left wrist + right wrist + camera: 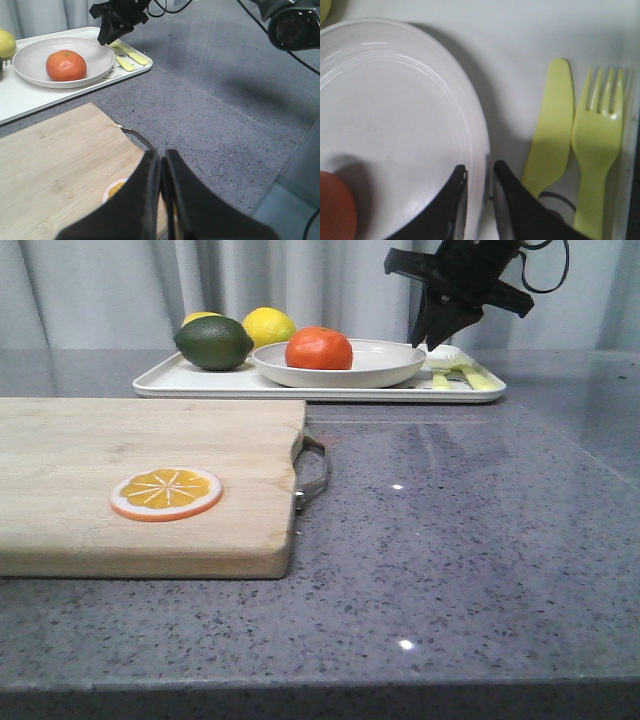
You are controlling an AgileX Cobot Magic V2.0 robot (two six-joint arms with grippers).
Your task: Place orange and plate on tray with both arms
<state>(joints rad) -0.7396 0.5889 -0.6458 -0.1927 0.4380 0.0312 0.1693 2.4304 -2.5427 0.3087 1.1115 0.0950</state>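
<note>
My right gripper [428, 340] hangs point-down from the raised arm over the right rim of the plate [385, 368], fingers [451, 202] narrowly parted astride that rim. The plate sits on the tray [200, 382] with the orange [318, 348] in it. My left gripper [162, 172] hovers over the cutting board [150, 485], its fingers pressed together and holding nothing.

Pale grey pleated curtains [120, 290] hang behind a speckled grey stone countertop [450, 540] catching small light glints.
</note>
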